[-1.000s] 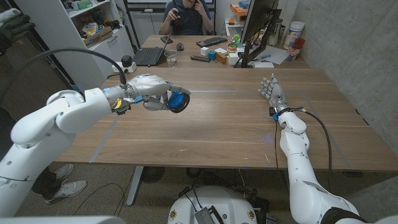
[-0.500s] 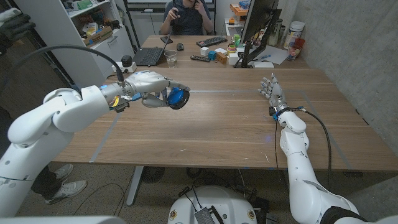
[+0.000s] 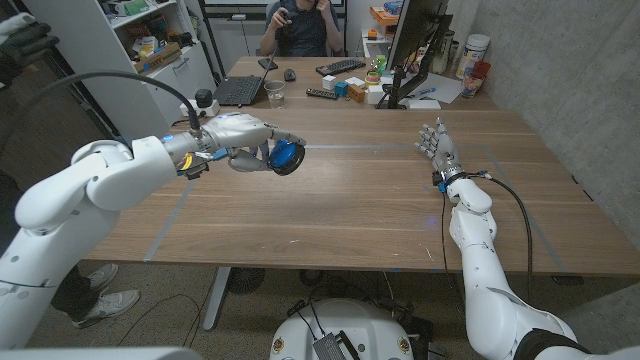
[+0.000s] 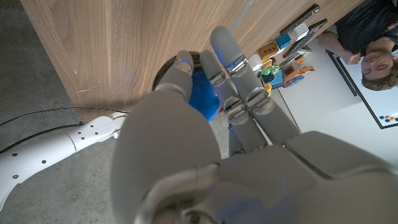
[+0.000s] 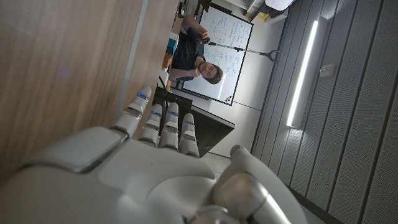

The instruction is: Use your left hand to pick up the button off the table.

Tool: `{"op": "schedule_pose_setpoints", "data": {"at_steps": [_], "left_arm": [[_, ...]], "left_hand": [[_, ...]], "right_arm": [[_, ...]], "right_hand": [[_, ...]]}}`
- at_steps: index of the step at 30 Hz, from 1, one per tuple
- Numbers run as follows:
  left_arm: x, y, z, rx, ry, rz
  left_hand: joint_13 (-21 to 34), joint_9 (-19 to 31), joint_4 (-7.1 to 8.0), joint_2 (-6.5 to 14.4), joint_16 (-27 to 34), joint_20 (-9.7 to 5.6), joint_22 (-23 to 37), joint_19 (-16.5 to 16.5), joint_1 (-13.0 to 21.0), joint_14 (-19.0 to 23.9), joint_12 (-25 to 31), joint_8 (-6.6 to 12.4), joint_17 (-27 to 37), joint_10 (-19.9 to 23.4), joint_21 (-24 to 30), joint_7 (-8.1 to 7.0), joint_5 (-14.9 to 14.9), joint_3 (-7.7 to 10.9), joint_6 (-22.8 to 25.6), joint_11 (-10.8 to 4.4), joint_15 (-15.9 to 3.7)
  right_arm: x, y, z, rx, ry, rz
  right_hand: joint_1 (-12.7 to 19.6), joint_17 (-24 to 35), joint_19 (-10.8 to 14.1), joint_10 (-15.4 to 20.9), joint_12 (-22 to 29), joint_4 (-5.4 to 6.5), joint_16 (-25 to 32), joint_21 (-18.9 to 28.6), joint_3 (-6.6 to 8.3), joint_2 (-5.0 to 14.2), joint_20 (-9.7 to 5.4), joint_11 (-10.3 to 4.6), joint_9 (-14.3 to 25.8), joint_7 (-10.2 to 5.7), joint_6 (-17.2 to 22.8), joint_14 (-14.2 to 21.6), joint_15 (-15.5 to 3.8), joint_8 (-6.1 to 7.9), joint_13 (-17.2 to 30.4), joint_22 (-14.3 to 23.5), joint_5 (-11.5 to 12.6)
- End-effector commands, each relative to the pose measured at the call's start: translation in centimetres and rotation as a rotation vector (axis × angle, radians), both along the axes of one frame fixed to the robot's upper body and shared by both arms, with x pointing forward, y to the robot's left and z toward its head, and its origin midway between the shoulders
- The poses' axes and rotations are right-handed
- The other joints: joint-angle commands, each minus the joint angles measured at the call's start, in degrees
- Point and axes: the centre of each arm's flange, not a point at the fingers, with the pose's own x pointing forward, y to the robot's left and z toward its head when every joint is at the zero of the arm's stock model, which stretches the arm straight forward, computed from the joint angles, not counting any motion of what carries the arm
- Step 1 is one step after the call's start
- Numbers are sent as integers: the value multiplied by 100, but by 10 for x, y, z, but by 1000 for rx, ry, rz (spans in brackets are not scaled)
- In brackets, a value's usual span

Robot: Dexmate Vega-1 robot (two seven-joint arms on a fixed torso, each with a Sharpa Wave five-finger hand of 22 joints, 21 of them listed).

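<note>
The left hand [image 3: 243, 145] grips one round blue button [image 3: 285, 158] in curled fingers above the wooden table [image 3: 360, 195]; the right hand [image 3: 438, 147] stands empty, fingers extended.

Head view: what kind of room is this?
Likely an office or lab: behind the wooden table stands a desk with a laptop, keyboard and monitor, a person seated at it.

Right hand [image 5: 155, 171] occupies the lower part of the frame, palm toward the camera, fingers [image 5: 160, 127] extended side by side and holding nothing. Wooden table [image 5: 62, 68] covers the upper left. A seated person [image 5: 198, 62] appears at upper centre, before a whiteboard [image 5: 233, 53]. A light strip [image 5: 303, 71] runs at right.
</note>
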Motion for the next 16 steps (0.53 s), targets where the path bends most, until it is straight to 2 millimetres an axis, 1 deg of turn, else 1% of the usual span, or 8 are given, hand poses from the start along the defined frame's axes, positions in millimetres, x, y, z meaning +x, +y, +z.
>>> {"op": "schedule_pose_setpoints", "data": {"at_steps": [1, 16], "left_arm": [[3, 0, 0, 1, 2, 5], [9, -3, 2, 9, 12, 8]], "left_hand": [[41, 127, 515, 568, -39, -24, 9, 40, -571, 59, 6, 12, 18, 1076, 49, 1537, 52, 586, 2427, -1009, -81], [70, 129, 502, 567, -58, -25, 10, 26, -615, 66, -32, -8, 39, 1104, 70, 1540, 52, 650, 2447, -1016, -88]], "right_arm": [[3, 0, 2, 0, 2, 3], [7, -3, 1, 3, 4, -2]], "right_hand": [[34, 17, -31, 23, 1, 6, -9, 3, -7, -7, -20, 27, 16, -8, 31, 39, 17, 45, 9, 25, 26], [37, 17, -35, 30, 4, 4, -9, 3, -19, -4, -14, 40, 16, -1, 35, 43, 14, 45, 9, 25, 28]]}}
